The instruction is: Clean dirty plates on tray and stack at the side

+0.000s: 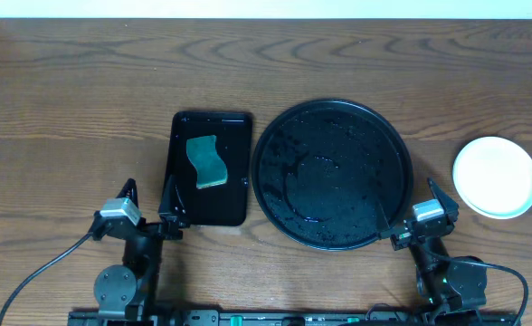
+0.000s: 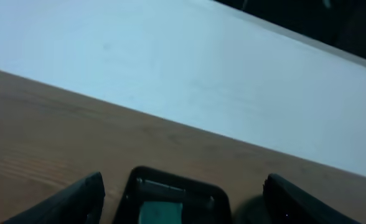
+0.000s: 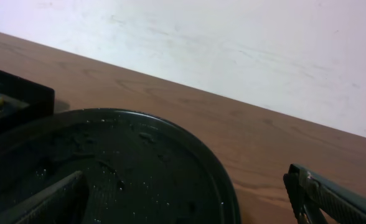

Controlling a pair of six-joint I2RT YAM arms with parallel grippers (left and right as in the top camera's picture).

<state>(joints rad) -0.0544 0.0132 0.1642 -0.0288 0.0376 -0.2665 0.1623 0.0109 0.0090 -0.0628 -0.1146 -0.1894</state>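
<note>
Apparently the job is all but done: the round tray [image 1: 334,136] at centre holds only water drops, the plates [image 1: 496,177] seem piled at the right edge, and the left claw [image 1: 150,193] and right claw [image 1: 407,200] rest spread and empty along the bottom.

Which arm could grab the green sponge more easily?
Left, probably. The left gripper, open, sits right beside the rectangular tray holding the sponge; the right gripper is beyond the round tray.
</note>
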